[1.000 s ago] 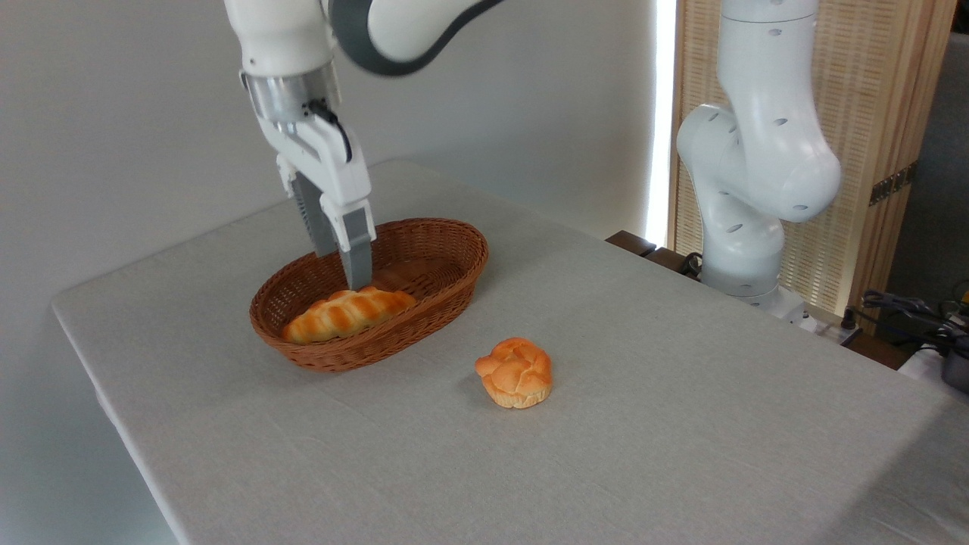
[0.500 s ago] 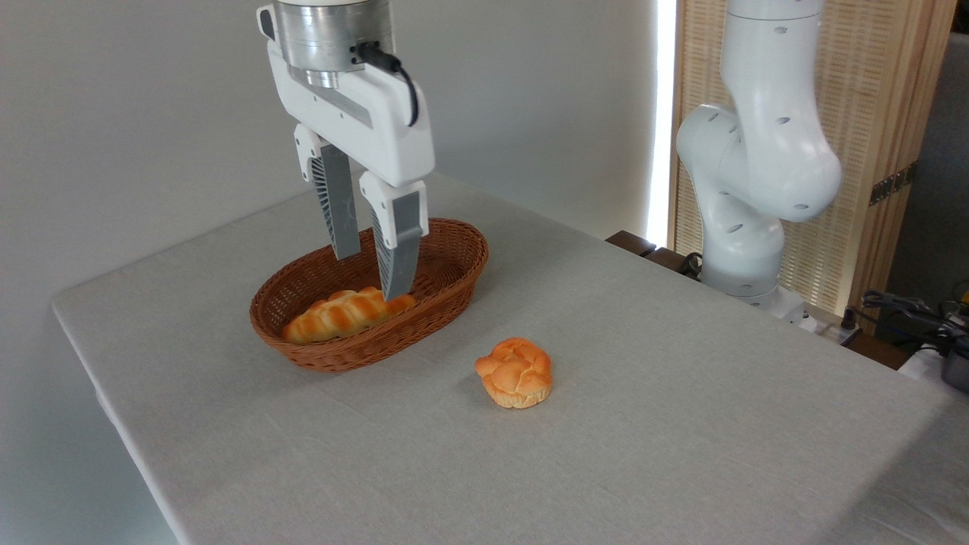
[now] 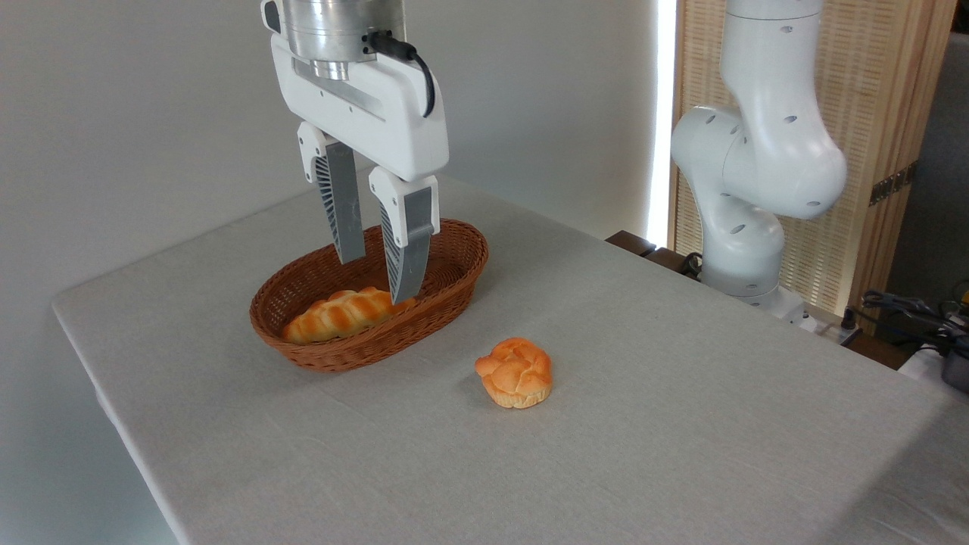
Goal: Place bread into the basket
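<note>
The braided golden-orange bread [image 3: 341, 315] lies inside the oval brown wicker basket [image 3: 454, 281], along its near left side. My gripper [image 3: 378, 278] hangs over the basket's middle, open, with nothing between its grey fingers [image 3: 409, 257]. In the picture the nearer fingertip overlaps the loaf's right end, but I cannot tell if it touches.
A small round knotted bun [image 3: 515, 372] rests on the grey tablecloth, to the right of and nearer than the basket. The arm's white base [image 3: 749, 227] stands at the table's far right edge. Cables and dark gear [image 3: 920, 318] lie beyond that edge.
The gripper turned about its axis and moved right across the basket, then rose clearly. The loaf stays in the basket, unmoved.
</note>
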